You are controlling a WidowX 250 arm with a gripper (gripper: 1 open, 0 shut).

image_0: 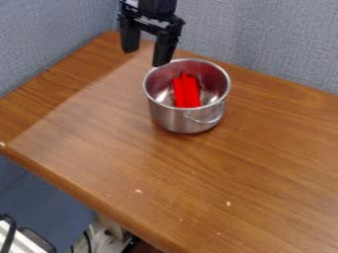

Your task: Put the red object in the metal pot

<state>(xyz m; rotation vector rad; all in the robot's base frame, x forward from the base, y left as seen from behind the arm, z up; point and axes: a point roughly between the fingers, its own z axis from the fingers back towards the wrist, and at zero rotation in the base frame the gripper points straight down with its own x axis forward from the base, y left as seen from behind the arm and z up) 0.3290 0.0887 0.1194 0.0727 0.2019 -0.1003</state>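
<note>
The metal pot (164, 111) stands on the wooden table, right of the middle toward the back, with its small handle facing the front. The red object (188, 90) lies inside the pot, leaning against the far wall. My gripper (146, 52) hangs above the table's back edge, just behind and left of the pot. Its two black fingers are spread apart and hold nothing.
The wooden table (93, 119) slopes from back left to front right, with its front edge near the bottom of the view. A grey-blue wall (264, 40) stands close behind the gripper. Some clutter shows on the floor below the table edge.
</note>
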